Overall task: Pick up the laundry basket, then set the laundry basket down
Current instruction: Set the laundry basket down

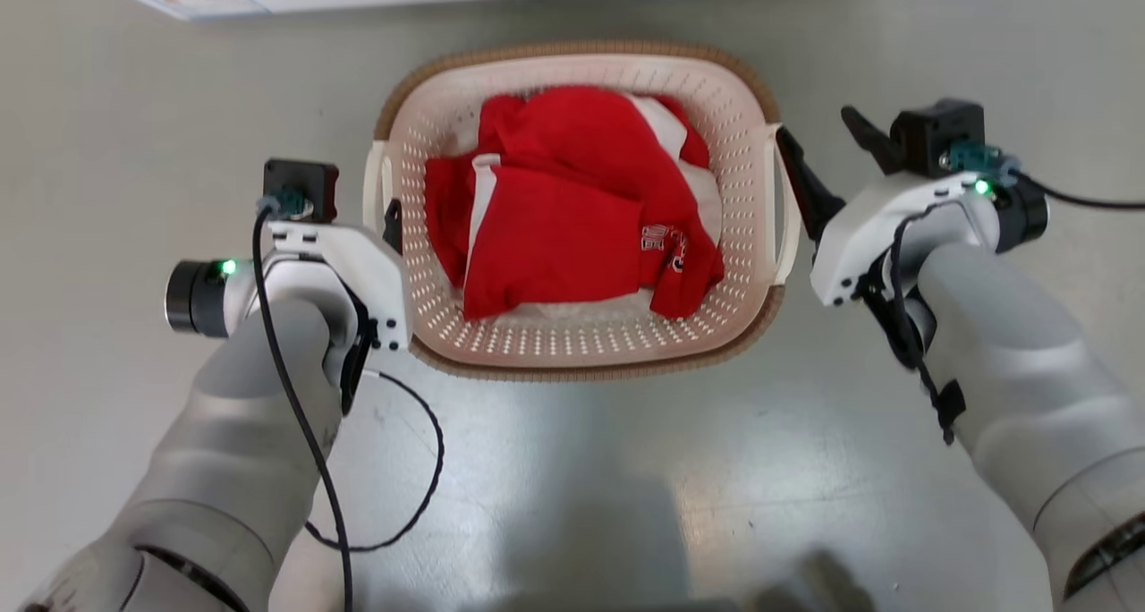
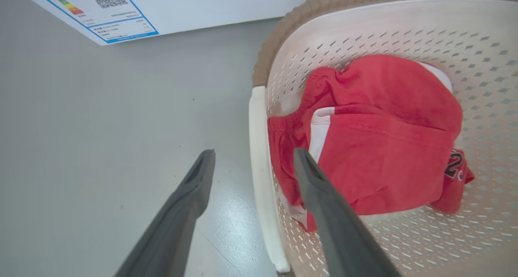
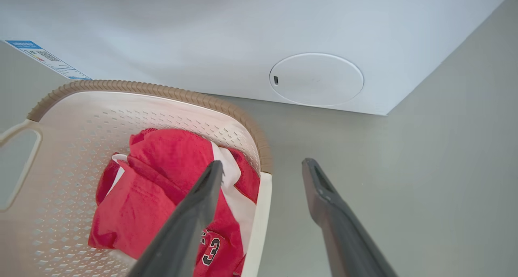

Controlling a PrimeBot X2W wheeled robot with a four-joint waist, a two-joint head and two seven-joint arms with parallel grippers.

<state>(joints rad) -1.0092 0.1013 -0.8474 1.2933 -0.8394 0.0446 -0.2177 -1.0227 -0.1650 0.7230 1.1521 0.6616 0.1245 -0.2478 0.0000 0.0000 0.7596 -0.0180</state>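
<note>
Left end effector [image 2: 254, 151] open, straddling handle [image 2: 259, 167] of basket [image 1: 572, 55]; right end effector [image 3: 264, 162] open, likewise. Red clothes [image 1: 572, 200] hide basket bottom; washer [image 3: 202, 38] cut off.

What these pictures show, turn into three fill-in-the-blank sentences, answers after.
1. The laundry basket holds a mostly ____ garment.
2. The left gripper and right gripper are both ____, not clamped.
3. Each gripper's two fingers flank one white side ____ of the basket.
Answers: red; open; handle.
</note>
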